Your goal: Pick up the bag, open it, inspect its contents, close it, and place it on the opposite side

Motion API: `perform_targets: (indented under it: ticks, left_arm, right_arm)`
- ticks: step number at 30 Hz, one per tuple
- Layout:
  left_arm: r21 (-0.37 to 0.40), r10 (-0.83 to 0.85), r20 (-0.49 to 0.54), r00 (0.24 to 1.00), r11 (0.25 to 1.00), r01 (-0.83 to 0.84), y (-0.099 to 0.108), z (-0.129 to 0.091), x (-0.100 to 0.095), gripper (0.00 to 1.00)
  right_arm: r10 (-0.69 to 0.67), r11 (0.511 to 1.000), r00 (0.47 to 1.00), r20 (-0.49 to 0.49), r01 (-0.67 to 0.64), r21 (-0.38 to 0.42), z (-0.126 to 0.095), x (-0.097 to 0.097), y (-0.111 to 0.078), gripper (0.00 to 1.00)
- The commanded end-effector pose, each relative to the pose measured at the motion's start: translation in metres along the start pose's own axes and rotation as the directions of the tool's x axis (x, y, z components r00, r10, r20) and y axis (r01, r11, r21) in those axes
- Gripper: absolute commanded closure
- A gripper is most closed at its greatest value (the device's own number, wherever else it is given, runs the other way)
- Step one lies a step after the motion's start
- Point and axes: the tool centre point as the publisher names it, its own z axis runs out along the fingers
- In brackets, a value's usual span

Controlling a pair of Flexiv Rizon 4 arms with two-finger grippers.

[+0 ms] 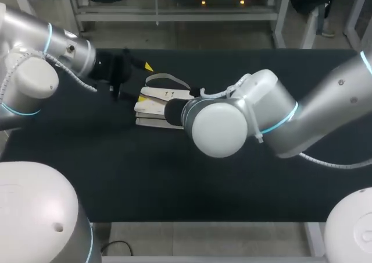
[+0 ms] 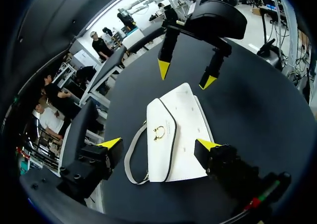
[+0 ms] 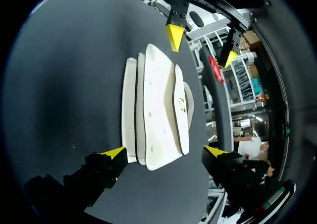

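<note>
A white handbag (image 1: 156,103) with a gold clasp and a grey strap lies flat on the black table, its flap down. In the left wrist view the bag (image 2: 181,120) sits under my left gripper (image 2: 158,144), which is open, its yellow tips wide on either side and clear of it. My right gripper (image 2: 185,74) hangs open over the bag's far end. In the right wrist view the bag (image 3: 156,110) lies between the spread tips of my right gripper (image 3: 164,151), with the left gripper (image 3: 201,46) opposite. From the head camera, the right arm's wrist (image 1: 218,126) covers its fingers.
The black table (image 1: 87,176) stretches wide on both sides of the bag and toward the front edge. Both arms crowd the middle, meeting over the bag from the left and right.
</note>
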Motion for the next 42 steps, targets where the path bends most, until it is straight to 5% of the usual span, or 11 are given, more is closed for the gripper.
perform_targets:
  ticks: [1,17,20,37,40,42]
  left_arm:
    - [-0.035,-0.037,-0.051,0.998,0.999,0.036,-0.004,-0.017,0.005,0.0]
    - [-0.191,-0.233,-0.222,0.947,0.962,0.192,-0.004,-0.05,0.025,0.0]
    - [-0.301,-0.211,-0.265,0.941,0.945,0.128,-0.005,-0.055,0.027,0.0]
    - [-0.301,-0.211,-0.265,0.941,0.945,0.128,-0.005,-0.055,0.027,0.0]
    - [-0.239,-0.27,-0.263,0.926,0.948,0.209,-0.008,-0.054,0.025,0.0]
    - [-0.266,-0.432,-0.256,0.865,0.891,0.367,-0.013,-0.057,0.022,0.0]
  right_arm:
    - [0.001,1.0,0.996,-0.094,-0.001,0.003,-0.006,-0.016,-0.006,0.0]
    - [0.046,0.999,0.934,-0.354,-0.042,0.018,-0.01,-0.045,-0.021,0.0]
    - [0.053,0.998,0.915,-0.4,-0.043,0.035,-0.01,-0.053,-0.026,0.0]
    - [0.053,0.998,0.915,-0.4,-0.043,0.035,-0.01,-0.053,-0.026,0.0]
    - [0.296,0.954,0.84,-0.454,-0.24,0.179,-0.003,-0.076,-0.027,0.0]
    - [0.519,0.853,0.717,-0.465,-0.403,0.332,0.003,-0.091,-0.032,0.0]
